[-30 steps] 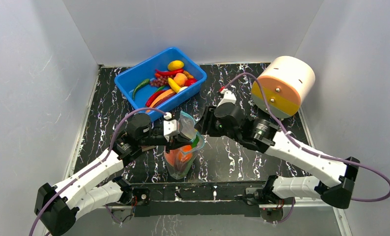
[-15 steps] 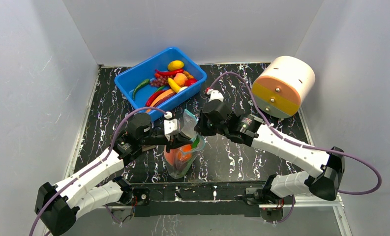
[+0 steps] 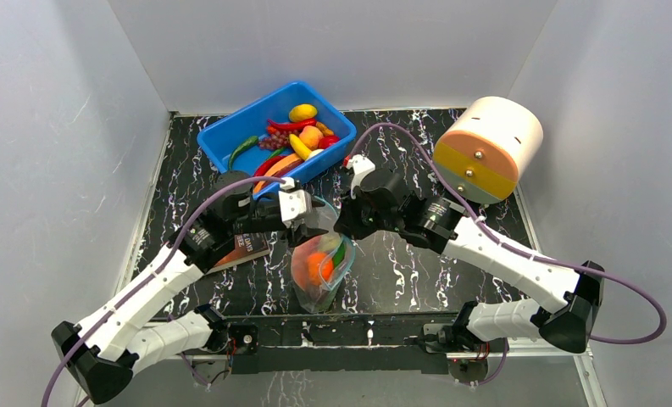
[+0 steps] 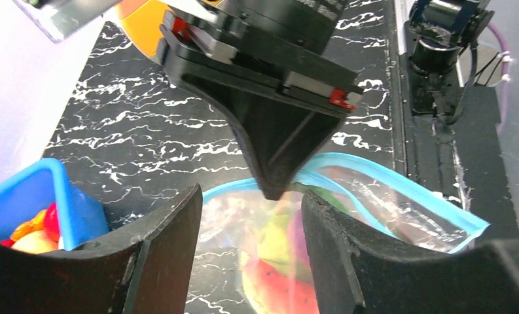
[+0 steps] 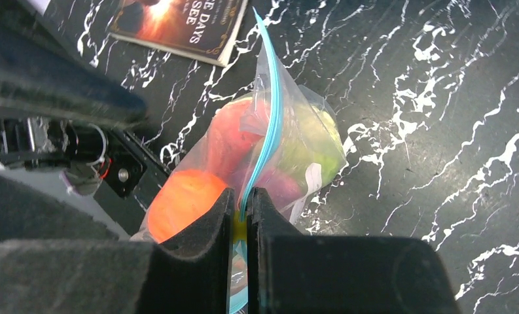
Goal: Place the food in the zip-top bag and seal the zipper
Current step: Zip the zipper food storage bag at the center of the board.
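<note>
The bag (image 3: 319,273) stands upright on the black marbled table (image 3: 400,271), near the front edge between the two arms. Toy food (image 3: 319,266) shows through its clear sides: an orange piece, something red and something green. Its blue-green zipper strip (image 5: 270,124) runs along the mouth at the top.

The right gripper (image 5: 242,196) is clamped on one end of that strip, its fingers (image 5: 207,222) pressed flat together with the plastic between them. The right arm (image 3: 502,254) folds at its elbow by the near right corner, runs left to the middle of the table, and tips its wrist down onto the bag mouth.

The left gripper (image 4: 247,203) has let go. Its fingers (image 4: 171,229) stand spread with nothing between them, aimed at the mouth of the bag just beyond. The left arm (image 3: 146,288) slants up from the near left corner, its wrist held level and pointing right.

A second ago the left gripper was pinched on the bag mouth and the right one was spread and further back. Since then the right has moved in and closed, and the left has released and risen. This uncovers a book (image 3: 247,246) lying flat on the table.

Behind the arms sit a blue bin (image 3: 222,140) holding more toy food (image 3: 294,136) and a white and orange drum (image 3: 489,148).
</note>
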Tool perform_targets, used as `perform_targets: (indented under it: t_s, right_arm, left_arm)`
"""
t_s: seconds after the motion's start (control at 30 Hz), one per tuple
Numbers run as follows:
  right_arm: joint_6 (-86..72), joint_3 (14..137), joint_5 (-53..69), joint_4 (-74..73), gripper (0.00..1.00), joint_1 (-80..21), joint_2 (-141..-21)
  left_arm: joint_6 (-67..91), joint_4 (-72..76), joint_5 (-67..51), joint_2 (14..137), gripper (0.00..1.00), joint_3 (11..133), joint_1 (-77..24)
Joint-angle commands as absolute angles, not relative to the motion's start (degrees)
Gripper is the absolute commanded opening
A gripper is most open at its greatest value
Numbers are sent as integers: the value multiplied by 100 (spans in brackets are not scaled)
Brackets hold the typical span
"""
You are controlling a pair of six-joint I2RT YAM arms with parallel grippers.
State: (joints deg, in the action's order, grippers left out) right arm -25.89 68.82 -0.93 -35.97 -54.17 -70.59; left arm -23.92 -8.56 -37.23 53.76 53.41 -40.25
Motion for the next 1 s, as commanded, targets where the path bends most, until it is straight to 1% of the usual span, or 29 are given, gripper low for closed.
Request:
perform_targets:
  t_s: [0.0,0.1,0.27,0.43,0.63,0.67,0.7,0.77,0.83,0.9,0.97]
  right_arm:
    - [-1623,7433,658,-3619,0,-5387,-6922]
    - [-1119,7636,861,-3918,0,-5378,-6944]
    - [-526,7775,1232,-4163,0,-5374,-6929]
    - [-240,7731,1592,-4061,0,-5378,-6879]
    - [-49,7614,1878,-3891,0,-5379,-6859]
    - [-28,7598,1916,-3853,0,-5379,-6859]
    - [-23,7575,1939,-3812,0,-5377,-6860]
    - [-26,7563,1958,-3746,0,-5379,-6857]
    - [-26,7556,1991,-3704,0,-5373,-6863]
    - [-25,7536,1999,-3684,0,-5372,-6868]
    - [-10,7497,1955,-3718,0,-5373,-6856]
  left_arm:
    - [-2997,-1565,-3508,5578,57,5844,-4043]
    - [-3034,-1670,-3608,5657,59,6003,-4043]
    - [-3493,-2375,-3862,5892,60,6154,-4042]
    - [-3417,-2063,-3866,5861,60,5883,-4043]
    - [-3488,-2106,-4190,5968,53,5897,-4045]
    - [-3514,-2134,-4214,5994,51,5907,-4038]
    - [-3542,-2166,-4251,6033,46,5925,-4042]
    - [-3599,-2281,-4329,6100,31,5972,-4043]
    - [-3641,-2359,-4335,6125,14,5994,-4044]
    - [-3663,-2349,-4267,6092,0,5966,-4043]
    - [-3628,-2298,-4059,5978,0,5900,-4043]
